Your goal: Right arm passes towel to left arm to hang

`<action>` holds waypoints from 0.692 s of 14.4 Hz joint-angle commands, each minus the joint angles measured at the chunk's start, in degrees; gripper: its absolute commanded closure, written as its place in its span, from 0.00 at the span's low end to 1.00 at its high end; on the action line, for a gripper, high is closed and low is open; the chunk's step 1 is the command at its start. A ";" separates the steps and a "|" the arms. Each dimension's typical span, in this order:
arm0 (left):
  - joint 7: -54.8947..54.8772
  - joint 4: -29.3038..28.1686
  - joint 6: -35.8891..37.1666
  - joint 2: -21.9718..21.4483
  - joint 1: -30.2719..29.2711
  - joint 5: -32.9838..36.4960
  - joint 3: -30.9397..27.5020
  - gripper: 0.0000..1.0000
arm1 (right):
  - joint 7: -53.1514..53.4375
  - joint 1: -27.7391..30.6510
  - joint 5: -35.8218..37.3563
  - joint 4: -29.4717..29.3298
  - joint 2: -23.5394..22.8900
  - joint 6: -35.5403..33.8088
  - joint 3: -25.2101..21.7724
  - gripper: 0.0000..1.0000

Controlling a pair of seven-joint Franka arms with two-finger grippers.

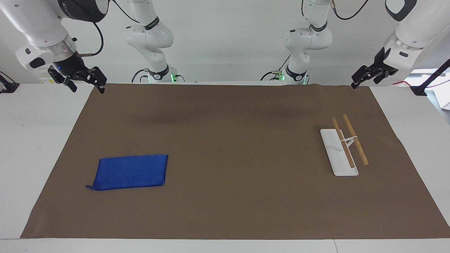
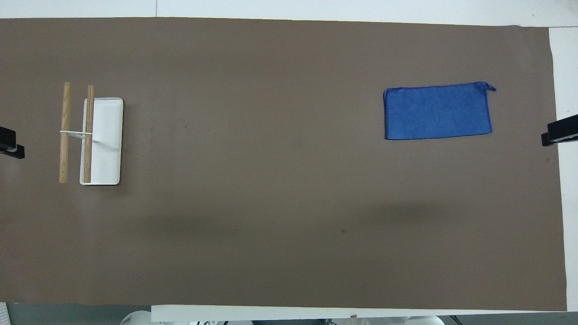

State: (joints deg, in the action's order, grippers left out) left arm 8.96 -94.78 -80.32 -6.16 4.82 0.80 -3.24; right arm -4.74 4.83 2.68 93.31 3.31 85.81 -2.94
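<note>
Lying flat on the brown mat (image 1: 225,211), the blue towel (image 1: 130,172) sits toward the right arm's end of the worktop (image 1: 35,147), untouched. White rack (image 1: 339,153) with two wooden rails stands at the left arm's end. Right tool (image 1: 84,81) hangs spread over the mat's corner. Left tool (image 1: 364,75) is raised over the mat's edge, spread.

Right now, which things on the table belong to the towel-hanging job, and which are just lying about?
Belongs to the job:
blue towel, flat on the mat
white rack with two wooden bars
right gripper, waiting
left gripper, waiting

Just lying about:
nothing loose; only the brown mat underneath
</note>
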 commanded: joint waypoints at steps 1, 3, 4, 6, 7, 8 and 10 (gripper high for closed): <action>-0.08 -0.67 -0.80 -0.69 -0.25 0.87 0.07 0.00 | -1.24 0.26 0.05 -0.23 0.11 -0.46 0.30 0.00; -0.08 -0.67 -0.80 -0.69 -0.25 0.87 0.07 0.00 | -1.41 0.44 -0.39 0.03 0.20 -0.38 0.22 0.00; -0.17 -0.67 -0.80 -0.69 -0.25 0.87 0.07 0.00 | -1.15 0.35 -1.00 0.21 0.38 -0.38 0.22 0.00; -0.08 -0.67 -0.80 -0.69 -0.25 0.87 0.07 0.00 | -1.24 0.35 -1.09 1.17 0.73 -0.38 0.22 0.00; -0.08 -0.67 -0.80 -0.69 -0.25 0.87 0.07 0.00 | -1.50 0.26 -1.35 1.18 0.73 -0.46 0.22 0.00; -0.08 -0.67 -0.80 -0.69 -0.25 0.87 0.07 0.00 | -1.67 0.18 -1.36 1.26 0.73 0.23 0.30 0.00; -0.08 -0.67 -0.80 -0.69 -0.25 0.87 0.07 0.00 | -1.41 -0.69 -1.36 4.41 0.90 4.96 0.30 0.00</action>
State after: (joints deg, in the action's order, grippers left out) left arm 8.96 -94.78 -80.32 -6.16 4.82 0.80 -3.24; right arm -4.90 4.61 2.21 94.10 3.31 86.84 -2.82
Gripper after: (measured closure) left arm 0.000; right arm 0.000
